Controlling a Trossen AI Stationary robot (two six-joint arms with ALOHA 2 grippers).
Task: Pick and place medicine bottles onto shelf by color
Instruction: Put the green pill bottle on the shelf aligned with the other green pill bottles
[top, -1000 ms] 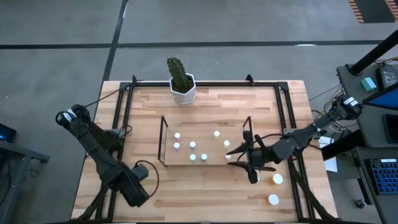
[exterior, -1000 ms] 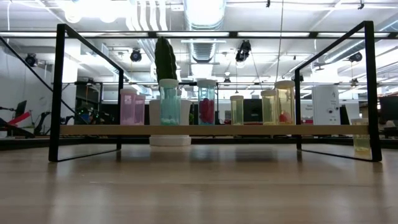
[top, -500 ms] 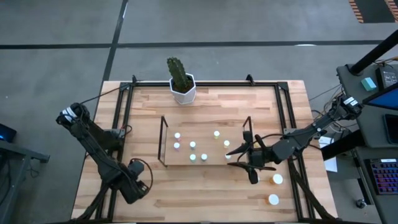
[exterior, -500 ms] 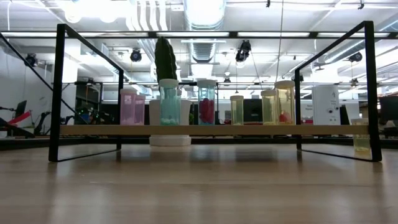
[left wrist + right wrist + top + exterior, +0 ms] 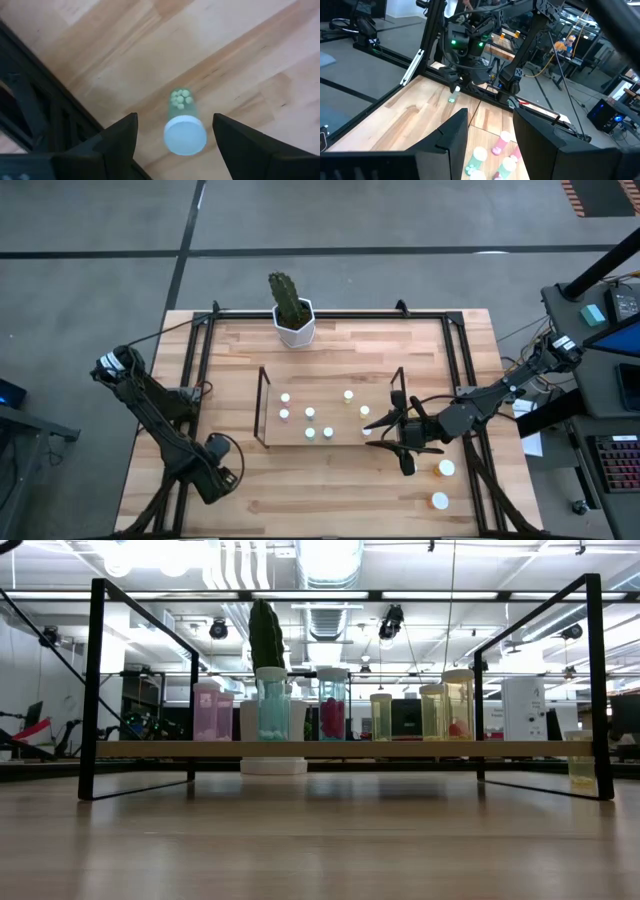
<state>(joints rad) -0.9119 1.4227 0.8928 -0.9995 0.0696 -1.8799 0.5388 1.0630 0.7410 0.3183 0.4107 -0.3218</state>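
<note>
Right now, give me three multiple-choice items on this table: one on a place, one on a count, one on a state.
1. Where is the cactus pot?
A. at the table's far edge
B. on the shelf
C. beside the left gripper

2. How many white caps show on the bare table beyond the right gripper?
A. none
B. two
C. five

3. How is the green bottle under the left gripper?
A. clamped
B. lying flat
C. upright, between open fingers

Answers: A, it stands behind the shelf; B, two caps lie there; C, gaps show beside its cap.
</note>
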